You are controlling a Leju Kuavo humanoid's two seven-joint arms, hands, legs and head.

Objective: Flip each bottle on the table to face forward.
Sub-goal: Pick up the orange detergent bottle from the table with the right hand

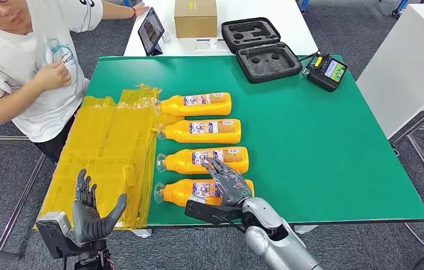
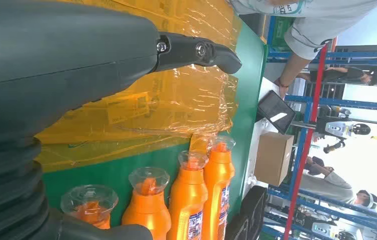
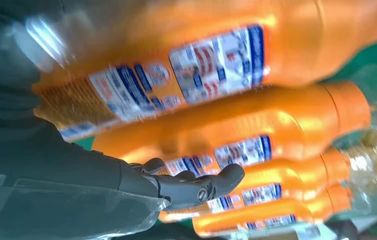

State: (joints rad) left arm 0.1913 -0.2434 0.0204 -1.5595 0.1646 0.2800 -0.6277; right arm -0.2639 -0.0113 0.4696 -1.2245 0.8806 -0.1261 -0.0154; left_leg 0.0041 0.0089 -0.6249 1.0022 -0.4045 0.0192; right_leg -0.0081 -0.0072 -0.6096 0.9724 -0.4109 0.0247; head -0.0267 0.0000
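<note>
Four orange plastic bottles (image 1: 198, 104) lie in a row on a green table (image 1: 333, 152) beside yellow plastic wrap (image 1: 108, 146); right hand (image 1: 228, 183) hovers, fingers spread, above the nearest bottle (image 1: 181, 192), left hand (image 1: 90, 212) empty, outspread.

Silver arm (image 1: 277, 239), dark grey ribbed-cuff robot hand (image 1: 228, 183)

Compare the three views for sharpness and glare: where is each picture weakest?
Head view: sharp, evenly lit. Left wrist view: glare on the yellow plastic wrap, background blown out. Right wrist view: nearest orange bottle motion-blurred, bright glare near the right hand.
</note>
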